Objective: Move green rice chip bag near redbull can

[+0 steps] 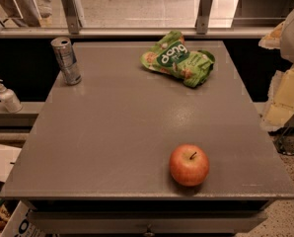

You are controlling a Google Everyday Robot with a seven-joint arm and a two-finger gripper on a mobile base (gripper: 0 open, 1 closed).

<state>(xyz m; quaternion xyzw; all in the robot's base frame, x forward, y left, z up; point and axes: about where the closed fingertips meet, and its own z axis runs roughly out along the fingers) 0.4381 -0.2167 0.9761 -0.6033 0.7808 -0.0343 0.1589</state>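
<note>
The green rice chip bag [179,59] lies crumpled at the far right of the grey table [117,132], with white letters on a dark-green patch. The redbull can [67,60] stands upright at the far left corner, well apart from the bag. My gripper [289,33] shows as pale white and cream parts at the right edge of the view, off the table, to the right of the bag and touching nothing.
A red-yellow apple [189,165] sits near the table's front edge, right of middle. A white pump bottle [8,97] stands on a ledge left of the table. A railing [137,32] runs behind the table. Boxes [9,216] lie on the floor at the lower left.
</note>
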